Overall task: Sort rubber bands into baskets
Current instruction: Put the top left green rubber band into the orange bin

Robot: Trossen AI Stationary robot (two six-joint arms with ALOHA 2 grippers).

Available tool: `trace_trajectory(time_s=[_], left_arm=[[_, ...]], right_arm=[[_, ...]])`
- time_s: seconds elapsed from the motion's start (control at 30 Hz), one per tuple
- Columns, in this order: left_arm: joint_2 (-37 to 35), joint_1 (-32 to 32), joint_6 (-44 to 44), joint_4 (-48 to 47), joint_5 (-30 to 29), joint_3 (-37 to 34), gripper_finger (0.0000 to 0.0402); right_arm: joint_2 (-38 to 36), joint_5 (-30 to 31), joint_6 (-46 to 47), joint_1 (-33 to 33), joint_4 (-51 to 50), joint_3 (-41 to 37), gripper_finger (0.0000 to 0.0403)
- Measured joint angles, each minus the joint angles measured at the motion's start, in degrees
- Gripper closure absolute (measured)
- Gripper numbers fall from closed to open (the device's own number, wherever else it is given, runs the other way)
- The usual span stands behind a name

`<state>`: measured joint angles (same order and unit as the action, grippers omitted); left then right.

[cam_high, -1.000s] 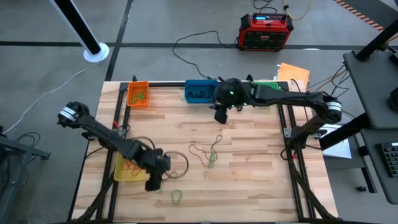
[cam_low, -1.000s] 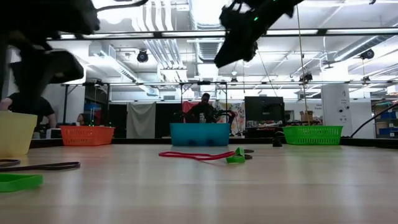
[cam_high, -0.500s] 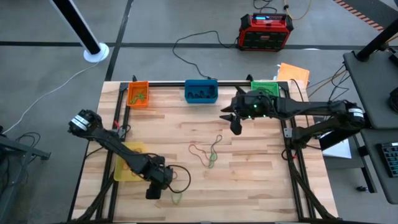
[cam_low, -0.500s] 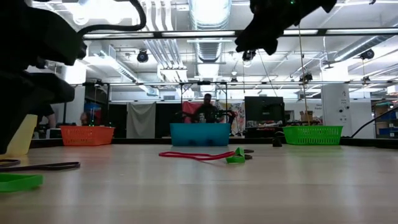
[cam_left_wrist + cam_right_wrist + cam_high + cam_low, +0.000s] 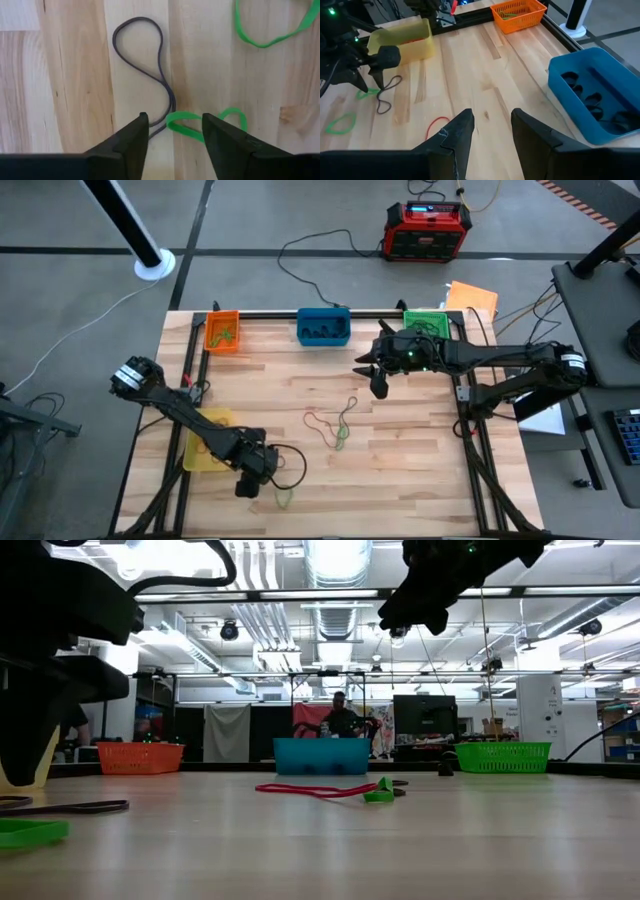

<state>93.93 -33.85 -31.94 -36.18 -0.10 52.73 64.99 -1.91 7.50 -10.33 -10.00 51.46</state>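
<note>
Left gripper [image 5: 252, 481] hangs low beside the yellow basket [image 5: 205, 447], fingers parted and empty over a green band [image 5: 186, 126] and black band [image 5: 145, 55]. Right gripper [image 5: 377, 376], open and empty, hovers near the blue basket [image 5: 323, 326].

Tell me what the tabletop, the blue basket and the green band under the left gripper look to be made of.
Tabletop: pale wood planks, matte, visible grain and seams. Blue basket: likely moulded plastic, smooth, slight sheen, solid walls. Green band: looks like rubber, a thin flat loop lying limp and kinked, between the open fingers of the left gripper.
</note>
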Motion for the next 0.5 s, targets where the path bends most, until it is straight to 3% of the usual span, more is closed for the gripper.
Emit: trace_trajectory(time_s=[0.3, 0.5], left_arm=[[0.0, -0.11, -0.04, 0.81, 0.02, -1.09, 0.0311], [0.32, -0.25, -0.26, 1.96, -0.46, -1.22, 0.0324]], right_arm=[[0.0, -0.01, -0.08, 0.0, -0.02, 0.0, 0.0267], [0.0, -0.02, -0.19, 0.0, -0.09, -0.05, 0.0266]])
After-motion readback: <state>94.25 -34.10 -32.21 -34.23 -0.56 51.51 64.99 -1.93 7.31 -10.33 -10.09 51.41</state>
